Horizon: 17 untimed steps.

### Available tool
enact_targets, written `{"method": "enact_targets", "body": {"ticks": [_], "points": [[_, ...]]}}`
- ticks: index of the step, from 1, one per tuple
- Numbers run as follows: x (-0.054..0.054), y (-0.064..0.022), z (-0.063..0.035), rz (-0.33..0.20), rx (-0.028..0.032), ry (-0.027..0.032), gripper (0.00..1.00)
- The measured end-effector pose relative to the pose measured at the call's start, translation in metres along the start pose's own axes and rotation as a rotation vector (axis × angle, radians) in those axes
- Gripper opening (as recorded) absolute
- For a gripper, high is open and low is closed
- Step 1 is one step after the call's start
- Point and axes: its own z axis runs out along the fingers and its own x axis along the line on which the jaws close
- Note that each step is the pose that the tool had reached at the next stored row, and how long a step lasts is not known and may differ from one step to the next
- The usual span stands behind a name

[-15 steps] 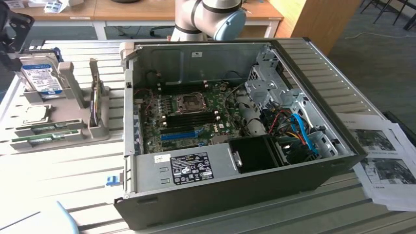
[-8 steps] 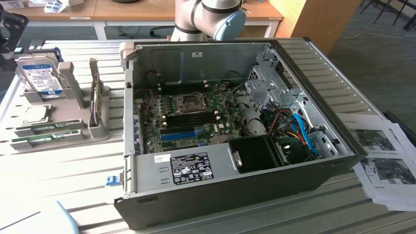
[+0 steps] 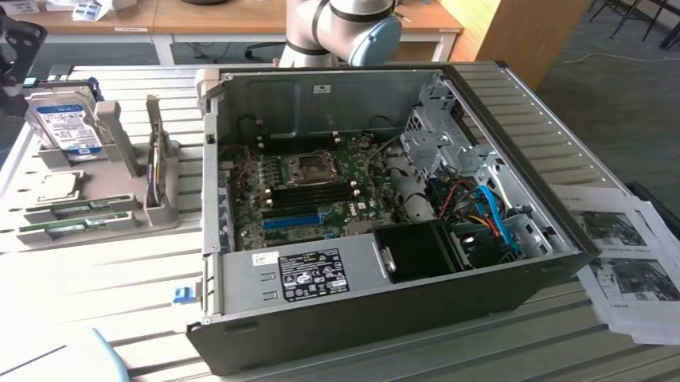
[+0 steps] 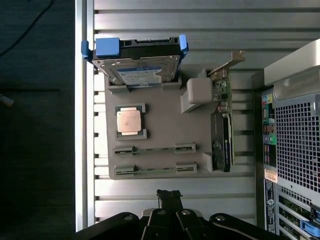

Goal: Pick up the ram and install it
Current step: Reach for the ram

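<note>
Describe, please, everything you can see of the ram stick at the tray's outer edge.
The ram is a long, thin green board, apparently set on edge, its ends seated in grey brackets of the tray. It runs parallel to its twin, apart from it, on the side away from the hard drive. Nothing grips it; the shut gripper hovers beyond the tray's edge.

Mostly metal and matt plastic below my tool.
My gripper [image 4: 169, 194] is matt black; the ram [image 4: 155, 149] is green circuit board in a dull grey plastic tray [image 4: 165, 125]; the hard drive [image 4: 135, 60] is bright metal, the table [image 4: 200, 30] ribbed metal.
</note>
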Motion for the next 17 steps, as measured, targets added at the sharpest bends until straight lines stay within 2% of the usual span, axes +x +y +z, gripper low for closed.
{"method": "enact_targets", "body": {"ticks": [13,17], "points": [[0.001,0.0175,0.0035,0.0,0.0,0.0,0.09],[0.001,0.0177,0.0036,0.0,0.0001,0.0001,0.09]]}}
